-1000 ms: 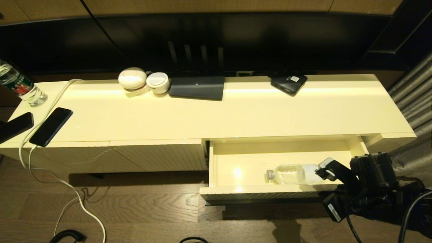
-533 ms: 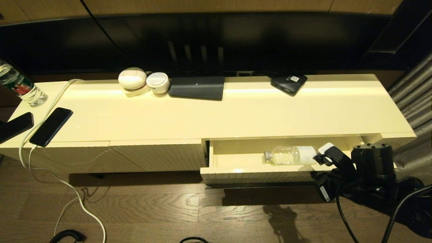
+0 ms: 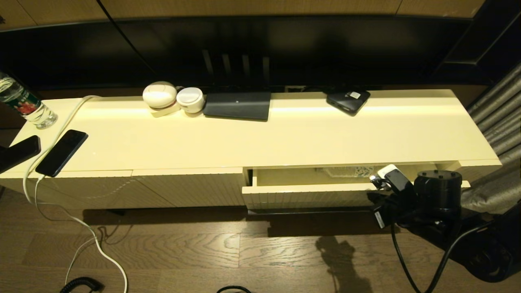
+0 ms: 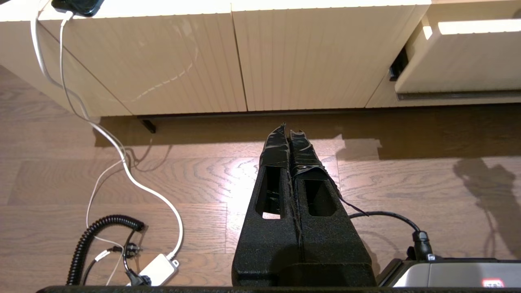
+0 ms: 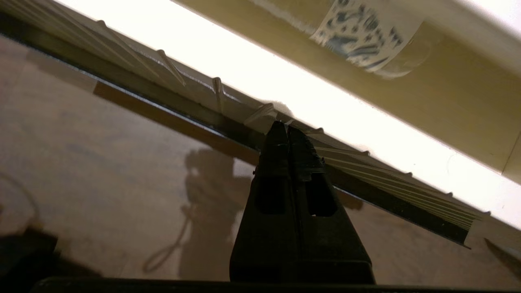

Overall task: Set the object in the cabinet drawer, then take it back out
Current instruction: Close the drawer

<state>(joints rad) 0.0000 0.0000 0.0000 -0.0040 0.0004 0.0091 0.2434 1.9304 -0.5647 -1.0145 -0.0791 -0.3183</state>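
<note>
The cabinet drawer, a wide shallow cream one with a vertically ribbed front and a dark handle strip along its lower edge, is standing only slightly open, showing a narrow slice of glossy cream interior. The clear plastic water bottle is lying on its side inside, mostly hidden under the cabinet top.

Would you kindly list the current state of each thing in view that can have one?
Drawer: nearly shut, a narrow gap left.
Clear bottle: lying on its side inside the drawer, mostly hidden.
Right gripper: shut, tips against the drawer front.
Left gripper: shut, empty, above the floor.
Cabinet doors: closed.
Labelled bottle: upright on the cabinet top.
Phone: screen dark, white cable plugged in.
</note>
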